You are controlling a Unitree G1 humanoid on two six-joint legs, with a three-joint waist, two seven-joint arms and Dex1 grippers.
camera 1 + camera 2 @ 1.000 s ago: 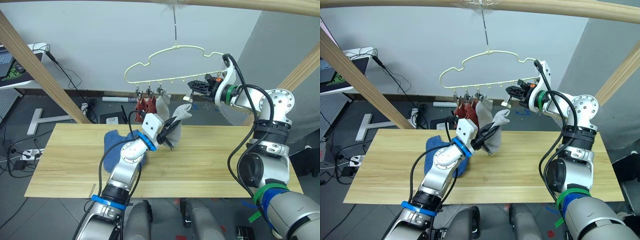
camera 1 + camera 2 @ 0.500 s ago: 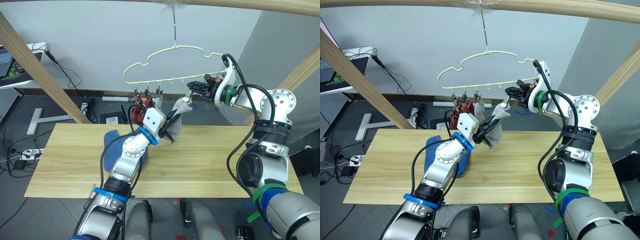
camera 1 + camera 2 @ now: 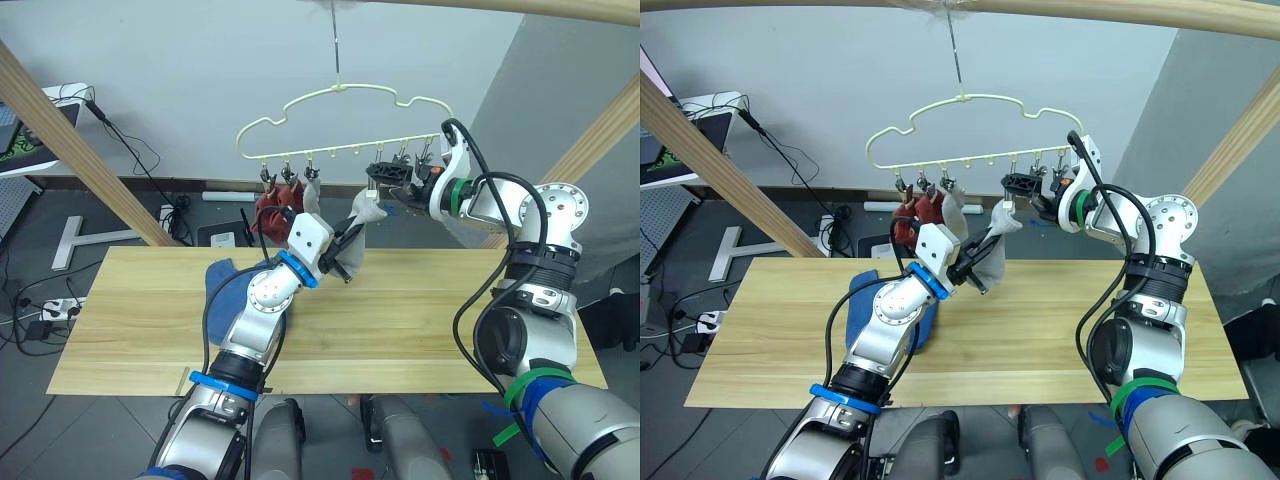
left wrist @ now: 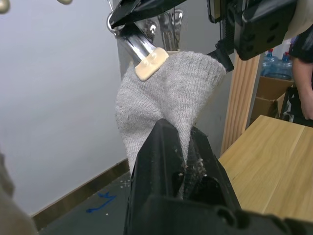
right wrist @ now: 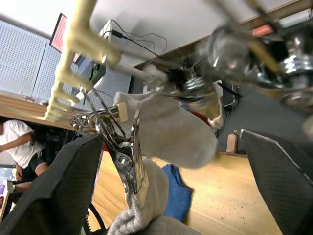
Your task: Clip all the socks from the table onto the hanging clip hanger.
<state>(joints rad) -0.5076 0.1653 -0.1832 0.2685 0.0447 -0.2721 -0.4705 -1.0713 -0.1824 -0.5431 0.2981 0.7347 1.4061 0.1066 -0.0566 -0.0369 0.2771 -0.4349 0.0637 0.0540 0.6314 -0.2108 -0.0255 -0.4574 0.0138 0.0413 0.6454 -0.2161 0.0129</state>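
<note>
The pale-yellow clip hanger (image 3: 300, 100) hangs from the top pole. Two rust-red socks (image 3: 272, 207) and a light grey sock (image 3: 308, 195) are clipped at its left end. My left gripper (image 3: 345, 262) is shut on a second grey sock (image 4: 166, 98), held up above the table (image 3: 430, 320). A metal clip (image 5: 128, 164) bites this sock's top edge. My right gripper (image 5: 171, 137) stands open, its fingers wide on either side of that clip. A blue sock (image 3: 225, 275) lies on the table behind my left arm.
Thick wooden poles (image 3: 80, 150) frame the scene at left, right and top. A white desk (image 3: 40, 130) and cables stand on the floor to the far left. A person in a white shirt (image 5: 14, 142) sits in the background.
My right gripper has opened and let go of the clip, which now bites the grey sock. The hanger has swung left. My left gripper has lifted the sock slightly.
</note>
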